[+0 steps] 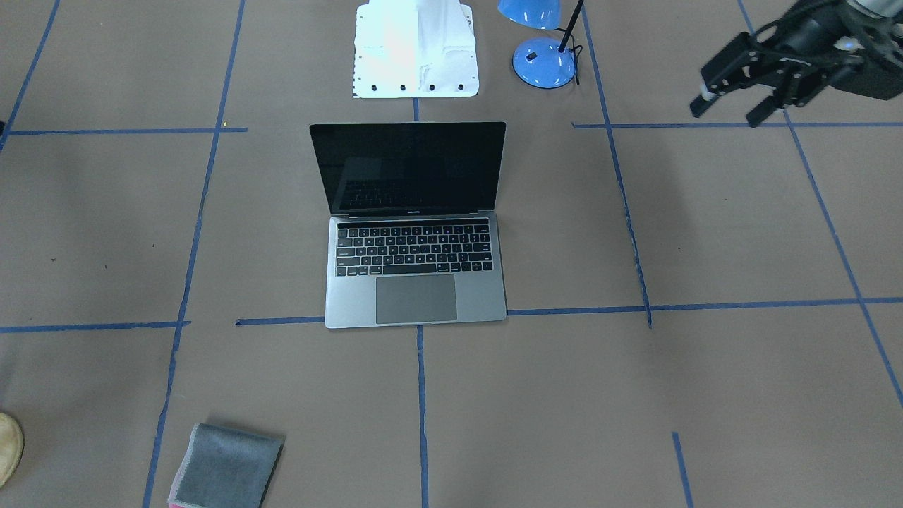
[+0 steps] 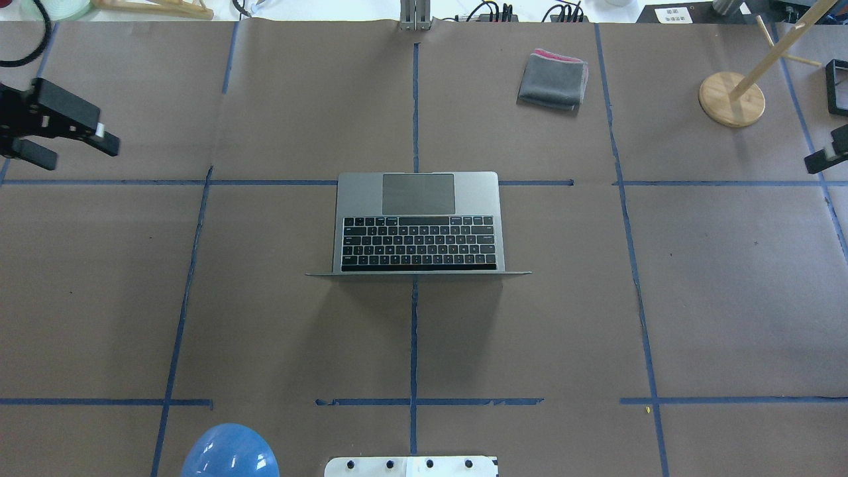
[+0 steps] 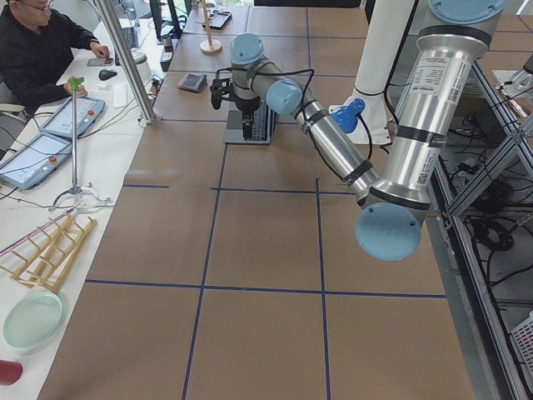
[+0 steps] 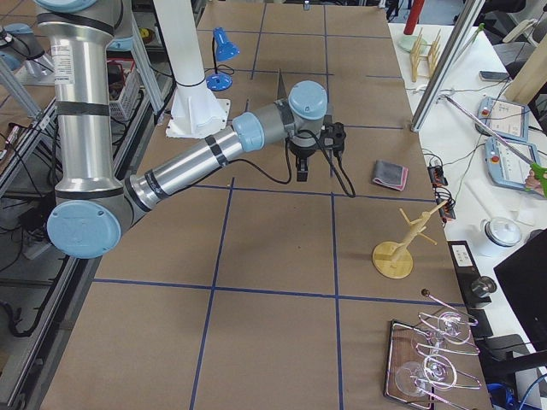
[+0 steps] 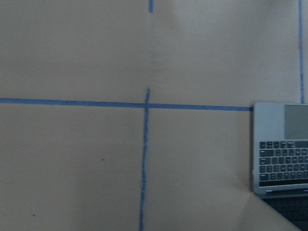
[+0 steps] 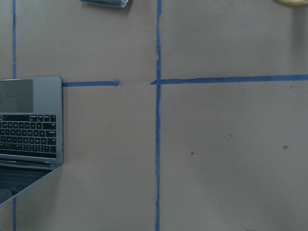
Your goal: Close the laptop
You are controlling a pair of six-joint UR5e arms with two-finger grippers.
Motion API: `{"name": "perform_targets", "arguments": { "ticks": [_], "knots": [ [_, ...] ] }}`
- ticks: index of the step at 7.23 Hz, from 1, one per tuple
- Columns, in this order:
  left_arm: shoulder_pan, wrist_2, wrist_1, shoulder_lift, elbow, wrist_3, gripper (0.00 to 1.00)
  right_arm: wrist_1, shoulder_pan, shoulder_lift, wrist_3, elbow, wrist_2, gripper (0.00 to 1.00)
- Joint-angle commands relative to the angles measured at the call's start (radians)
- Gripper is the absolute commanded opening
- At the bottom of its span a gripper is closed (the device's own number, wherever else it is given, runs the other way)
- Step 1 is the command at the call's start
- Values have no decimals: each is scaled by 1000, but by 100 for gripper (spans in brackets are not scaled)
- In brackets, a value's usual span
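The space-grey laptop (image 2: 419, 225) stands open in the middle of the table, its black screen (image 1: 409, 169) upright and its keyboard and trackpad bare. It also shows in the left wrist view (image 5: 281, 144) and the right wrist view (image 6: 31, 120). My left gripper (image 2: 74, 150) is open and empty above the table's left edge, well away from the laptop; in the front-facing view (image 1: 726, 113) it is at the top right. Of my right gripper (image 2: 827, 154), only one finger shows at the overhead view's right edge, but the gripper is open and empty.
A grey folded cloth (image 2: 553, 79) lies at the far side, right of centre. A wooden stand (image 2: 732, 99) and a black frame (image 2: 838, 86) are at the far right. A blue lamp (image 1: 543, 60) and the white robot base (image 1: 416, 49) stand on the robot's side.
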Motion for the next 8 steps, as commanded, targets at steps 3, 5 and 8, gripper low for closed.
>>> {"name": "perform_targets", "arguments": {
  "ticks": [3, 5, 8],
  "knots": [
    [362, 195, -1, -215, -8, -393, 49, 461, -544, 80, 814, 73, -339, 41],
    [437, 232, -1, -244, -7, -418, 3, 486, -700, 116, 843, 75, -416, 5],
    [532, 250, -15, -273, 18, -419, 0, 491, -801, 178, 851, 69, -467, 1]
  ]
}}
